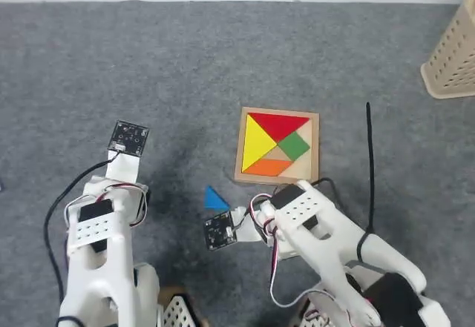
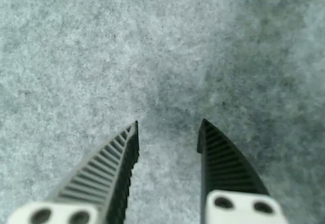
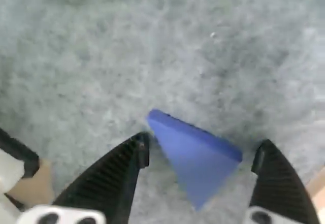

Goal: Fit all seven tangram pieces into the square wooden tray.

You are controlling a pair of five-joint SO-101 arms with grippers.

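Right tool: its ridged black fingers are spread wide and grip nothing, low over the grey felt-covered desk.
Blue triangular tangram piece: lies flat on the desk, directly between those fingers but apart from both.
Key relation: the piece's long edge runs across the gap, roughly from finger to finger, with the opposite corner pointing back toward the wrist. Closing would likely catch its corners, not its flat sides.
Nearer arm: the right one, plainly.
Left tool: also spread, over bare felt well away from the piece.
Square wooden tray: near the blue piece, with yellow, red, green and orange pieces seated.
Hard to make out: whether the tan patches in the tray are pieces or bare wood.
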